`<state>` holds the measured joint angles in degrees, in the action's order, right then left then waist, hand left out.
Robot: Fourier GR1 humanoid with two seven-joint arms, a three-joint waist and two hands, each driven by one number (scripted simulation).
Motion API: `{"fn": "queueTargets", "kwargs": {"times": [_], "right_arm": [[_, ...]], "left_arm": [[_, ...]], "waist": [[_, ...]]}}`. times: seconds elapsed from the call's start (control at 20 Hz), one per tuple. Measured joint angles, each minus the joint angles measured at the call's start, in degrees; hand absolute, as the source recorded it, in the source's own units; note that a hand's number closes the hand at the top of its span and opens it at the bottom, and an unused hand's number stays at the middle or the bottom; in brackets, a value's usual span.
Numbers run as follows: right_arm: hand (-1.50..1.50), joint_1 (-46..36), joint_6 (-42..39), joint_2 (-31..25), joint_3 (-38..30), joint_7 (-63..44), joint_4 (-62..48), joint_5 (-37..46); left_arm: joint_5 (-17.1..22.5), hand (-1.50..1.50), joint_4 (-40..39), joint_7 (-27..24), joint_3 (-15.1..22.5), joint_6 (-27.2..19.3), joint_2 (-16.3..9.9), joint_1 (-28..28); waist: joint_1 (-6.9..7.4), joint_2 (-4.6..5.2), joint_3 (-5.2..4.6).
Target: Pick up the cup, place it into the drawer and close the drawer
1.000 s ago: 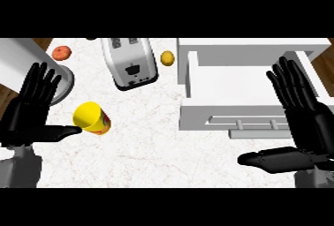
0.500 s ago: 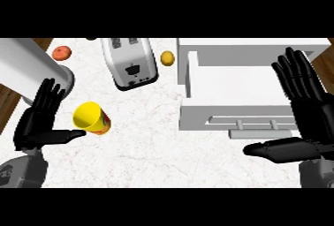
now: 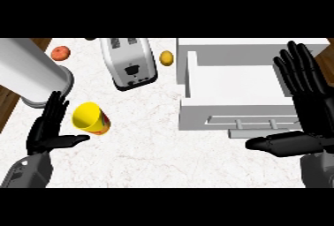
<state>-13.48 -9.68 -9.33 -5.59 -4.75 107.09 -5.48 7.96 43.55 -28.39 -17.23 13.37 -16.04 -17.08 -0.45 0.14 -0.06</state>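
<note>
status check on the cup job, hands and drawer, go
Both hands open: left hand just left of the yellow cup, not gripping. Right hand over the open drawer. Nothing between cup and drawer.

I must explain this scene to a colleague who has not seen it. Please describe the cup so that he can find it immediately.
Start at the toaster at the top of the white counter. Below it and to the left stands the cup, just beside the open left hand. It is the only bright yellow open container; the orange fruits nearby are small and round.
</note>
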Motion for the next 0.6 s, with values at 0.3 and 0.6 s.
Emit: {"fn": "queueTargets", "kwargs": {"times": [0.3,0.6], "right_arm": [[-1.50,0.20,-0.42,-0.62,-0.65,-2.19,2.55,-1.16],[-1.50,-1.91,-0.83,-1.26,-1.48,-2.10,0.43,-1.53]], "left_arm": [[-2.84,-1.50,-16.22,-10.19,-0.98,0.98,-2.60,-5.25],[-4.92,-1.50,-27.51,-19.99,-1.54,-0.06,-2.07,-8.33]], "waist": [[-0.30,0.07,-0.03],[-0.59,0.27,-0.08]]}}
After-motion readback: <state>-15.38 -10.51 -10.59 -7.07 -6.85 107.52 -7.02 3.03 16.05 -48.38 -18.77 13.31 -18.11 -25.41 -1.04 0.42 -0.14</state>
